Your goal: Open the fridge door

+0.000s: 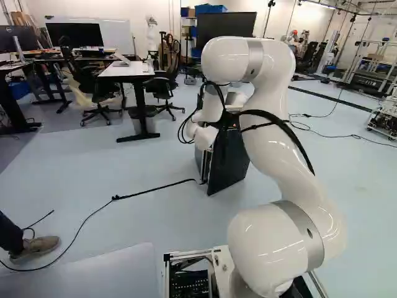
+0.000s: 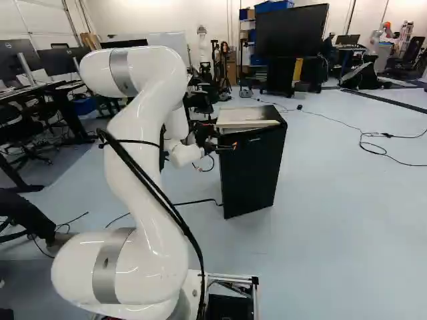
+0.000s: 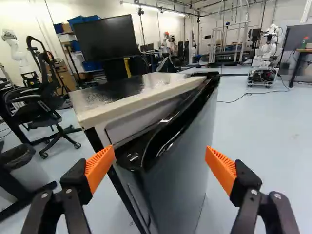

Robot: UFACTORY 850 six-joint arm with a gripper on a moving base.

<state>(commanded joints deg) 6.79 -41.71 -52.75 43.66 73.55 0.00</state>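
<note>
With the grey-blue floor (image 2: 347,200) under everything, the white arm (image 2: 147,200) rises left of middle in the right base view and bends over toward the fridge. Big black display (image 2: 293,30) is well behind. Fridge (image 2: 250,193) stands upright on the floor, just right of the arm in that view, pale board on top. Its dark door (image 3: 183,161) has a glossy black upper edge; can't tell if it's ajar. End effector (image 2: 223,141) is open, nothing gripped, fingers wide apart at the near upper corner of the door, which sits between them. One orange pad (image 3: 99,168) is right by that corner, contact unclear; the other (image 3: 221,170) is out past the door's front face, clear of it.
</note>
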